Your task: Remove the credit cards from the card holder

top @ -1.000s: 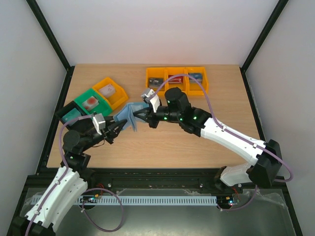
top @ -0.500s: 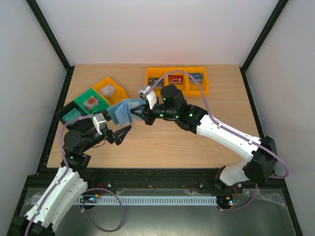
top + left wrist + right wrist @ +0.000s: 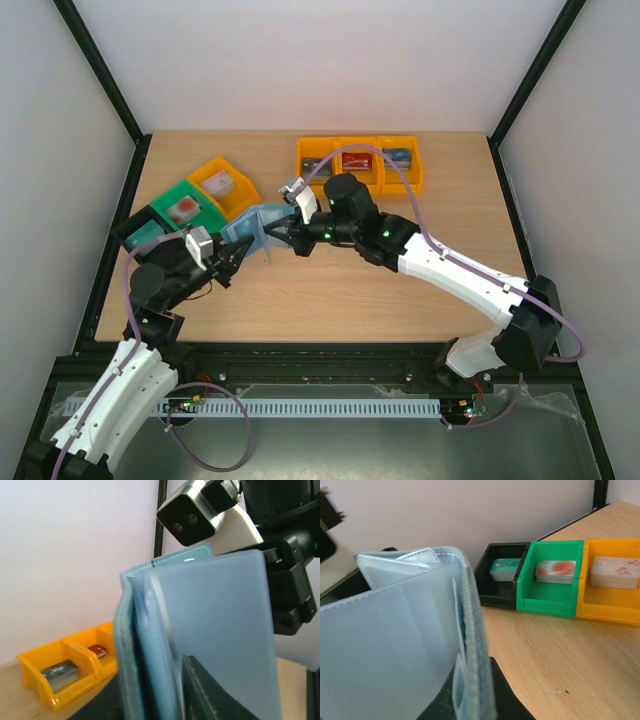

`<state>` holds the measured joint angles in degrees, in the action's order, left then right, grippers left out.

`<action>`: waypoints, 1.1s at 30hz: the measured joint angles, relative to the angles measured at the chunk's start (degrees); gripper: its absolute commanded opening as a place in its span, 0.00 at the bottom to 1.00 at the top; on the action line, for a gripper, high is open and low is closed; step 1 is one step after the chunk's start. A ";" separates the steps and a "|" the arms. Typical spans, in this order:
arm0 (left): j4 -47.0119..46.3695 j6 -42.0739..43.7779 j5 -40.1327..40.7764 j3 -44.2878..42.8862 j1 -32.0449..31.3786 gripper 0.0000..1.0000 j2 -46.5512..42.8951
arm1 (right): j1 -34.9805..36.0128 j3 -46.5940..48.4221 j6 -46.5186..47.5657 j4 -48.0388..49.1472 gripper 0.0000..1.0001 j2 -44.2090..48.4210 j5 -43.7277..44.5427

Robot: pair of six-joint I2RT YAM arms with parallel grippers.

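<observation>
The teal-blue card holder (image 3: pixel 256 224) is held up off the table, open like a book, between my two grippers. My right gripper (image 3: pixel 284 233) is shut on its right edge; the right wrist view shows the holder (image 3: pixel 395 630) with its pale pocketed inside, pinched between my right gripper's jaws (image 3: pixel 472 697). My left gripper (image 3: pixel 238 252) is at its lower left side; in the left wrist view the holder (image 3: pixel 220 615) fills the frame and one cover sits between my left gripper's jaws (image 3: pixel 150 690). I cannot tell whether any credit card sits in its pockets.
A yellow three-part bin (image 3: pixel 358 162) at the back holds a grey, a red and a blue card. At the left stand a black bin (image 3: pixel 140 234) with a teal card, a green bin (image 3: pixel 183 208) and a yellow bin (image 3: pixel 223 184), each with a pale card.
My left gripper has barely moved and is still at the card holder. The right gripper still holds the holder, now turned edge-on and slightly left.
</observation>
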<state>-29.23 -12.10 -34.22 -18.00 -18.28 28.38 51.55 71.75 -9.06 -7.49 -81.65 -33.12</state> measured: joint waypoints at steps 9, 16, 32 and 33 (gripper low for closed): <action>1.95 0.13 1.05 -0.13 0.33 0.02 -0.72 | 0.04 -0.02 1.90 -0.72 0.39 1.27 0.02; 9.86 21.42 18.51 -0.44 0.31 0.02 0.55 | -1.33 0.11 2.67 -4.63 0.38 4.35 11.15; 14.80 5.33 -0.07 -6.10 3.72 0.02 0.31 | 3.17 -0.72 1.49 2.25 0.40 3.10 3.61; 14.14 2.80 -2.10 -6.10 4.09 0.02 0.31 | 2.71 -0.72 1.49 1.88 0.40 3.10 4.72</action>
<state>-15.09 -9.30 -36.32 -24.10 -14.20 28.69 54.26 71.02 -7.57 -5.61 -78.54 -28.40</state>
